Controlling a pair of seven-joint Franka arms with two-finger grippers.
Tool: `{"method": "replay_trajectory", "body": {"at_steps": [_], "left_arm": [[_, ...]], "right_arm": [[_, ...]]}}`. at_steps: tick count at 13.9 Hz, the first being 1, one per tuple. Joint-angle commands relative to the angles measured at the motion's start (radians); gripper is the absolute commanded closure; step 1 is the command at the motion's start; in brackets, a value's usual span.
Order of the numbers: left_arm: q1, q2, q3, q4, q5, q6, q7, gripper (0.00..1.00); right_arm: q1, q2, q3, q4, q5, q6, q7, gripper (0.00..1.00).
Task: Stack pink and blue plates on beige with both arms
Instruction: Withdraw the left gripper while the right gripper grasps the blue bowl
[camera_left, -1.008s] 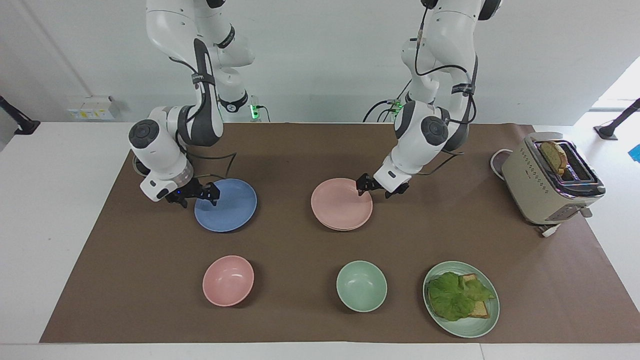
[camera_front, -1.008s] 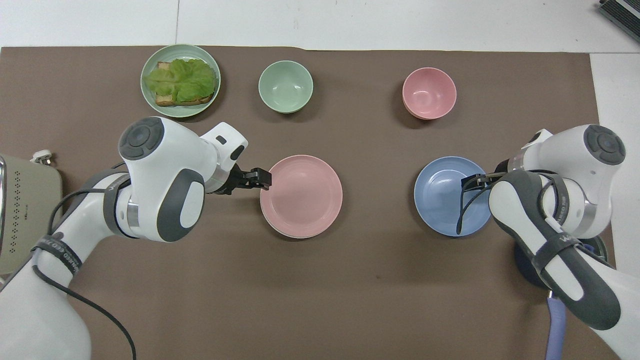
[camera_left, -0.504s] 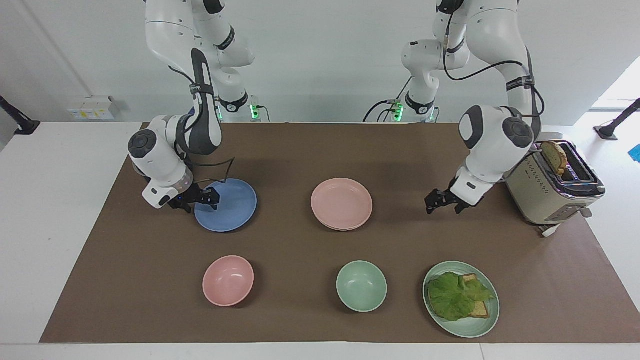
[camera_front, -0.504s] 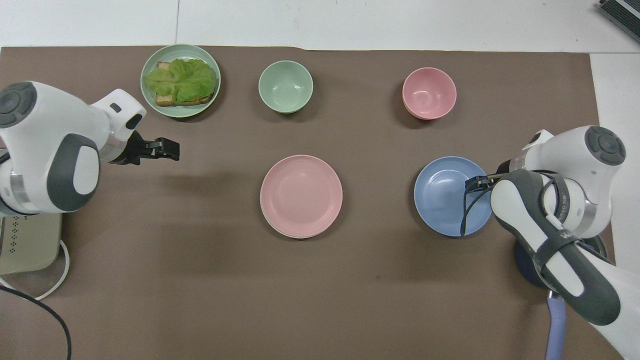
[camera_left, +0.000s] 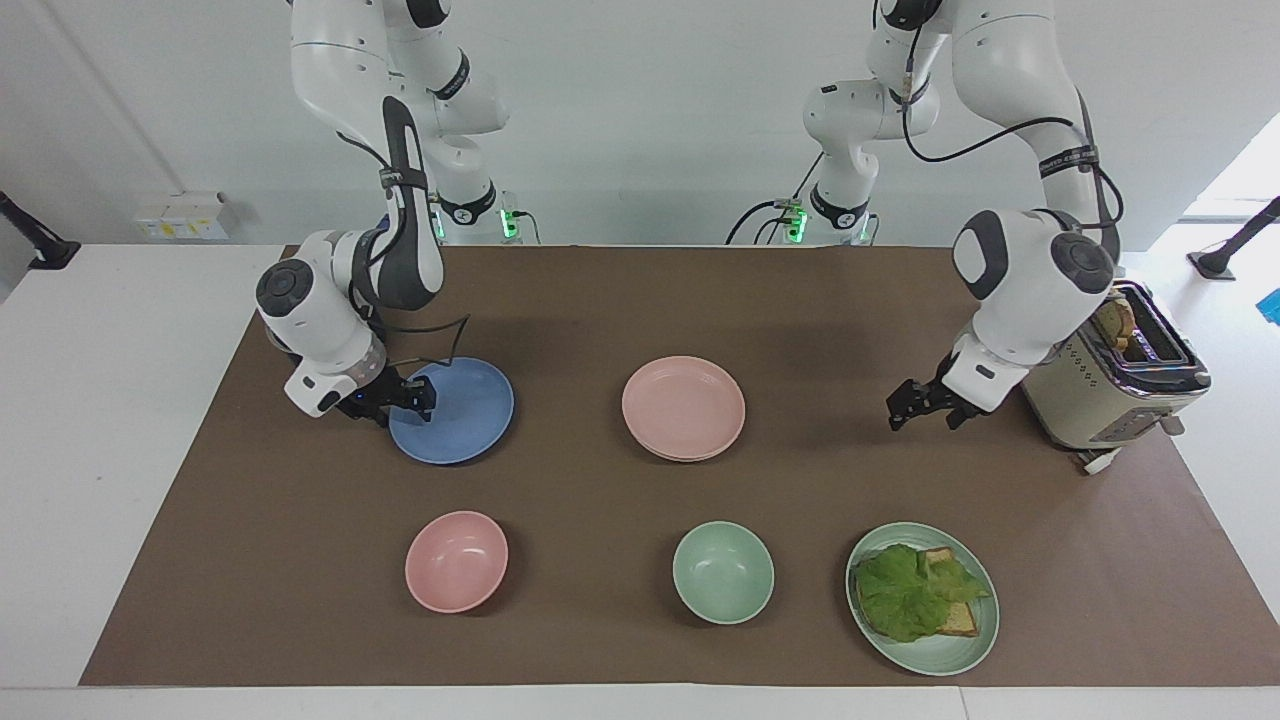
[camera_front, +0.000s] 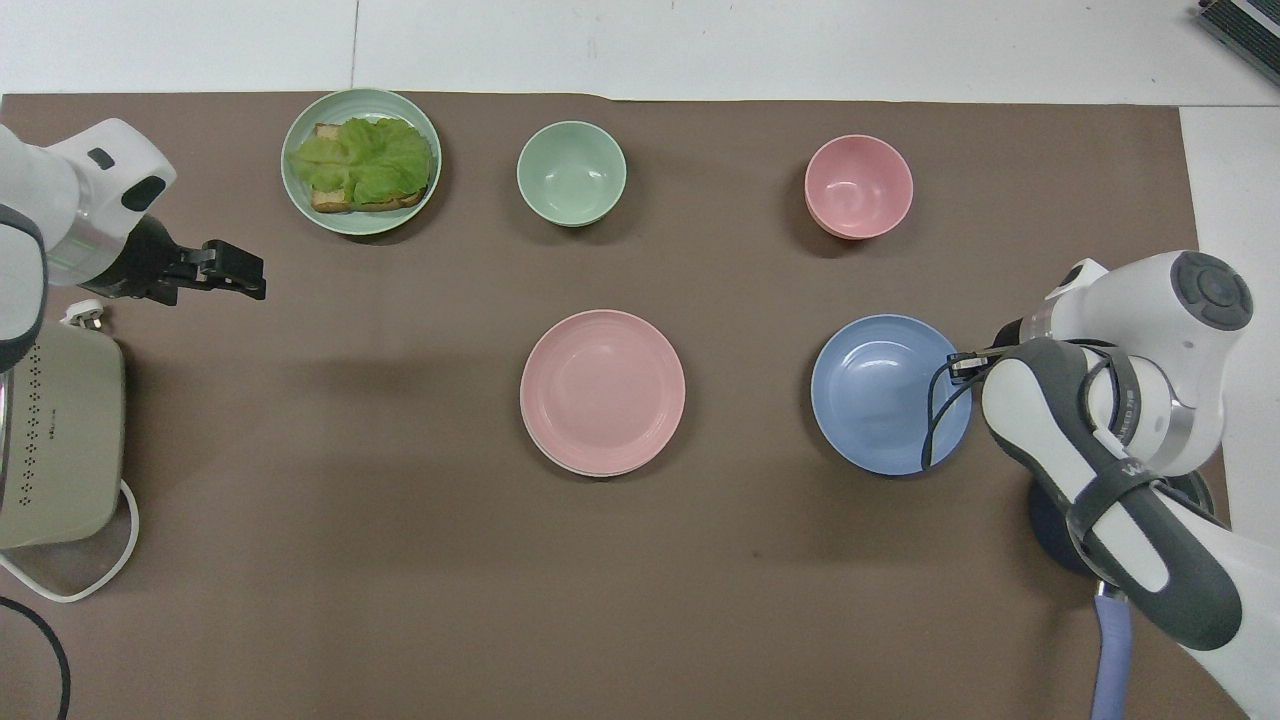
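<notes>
The right pincer (camera_left: 418, 398) is clamped on the blue plate's (camera_left: 455, 412) rim; the left pincer (camera_left: 918, 410), fingers apart, hovers near the toaster (camera_left: 1100, 385); the pink plate (camera_left: 683, 406) rests on the beige plate (camera_front: 575, 466).

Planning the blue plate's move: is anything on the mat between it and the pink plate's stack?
Nothing visible. The blue plate, gripped at its rim by the right gripper, has only bare mat between it and the pink plate on the beige plate. The left gripper hangs open by the toaster.
</notes>
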Motion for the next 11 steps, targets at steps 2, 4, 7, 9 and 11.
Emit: {"method": "replay_trajectory", "body": {"at_steps": [2, 4, 7, 9, 11], "left_arm": [[-0.004, -0.051, 0.017, 0.068, 0.062, -0.115, -0.003, 0.00], [-0.004, -0.083, 0.022, 0.103, 0.059, -0.176, -0.003, 0.00], [-0.004, -0.144, 0.022, 0.114, 0.051, -0.209, -0.010, 0.00], [-0.004, -0.160, 0.017, 0.106, 0.052, -0.213, -0.012, 0.00], [-0.004, -0.160, 0.020, 0.106, 0.052, -0.209, -0.010, 0.00]], "right_arm": [[-0.010, 0.000, 0.006, 0.077, 0.030, -0.085, -0.013, 1.00], [-0.007, -0.017, 0.006, 0.143, 0.029, -0.179, -0.016, 1.00], [0.006, -0.055, 0.011, 0.170, 0.027, -0.230, -0.021, 1.00], [0.008, -0.071, 0.042, 0.199, 0.027, -0.257, -0.018, 1.00], [0.008, -0.069, 0.077, 0.226, 0.027, -0.267, -0.002, 1.00]]}}
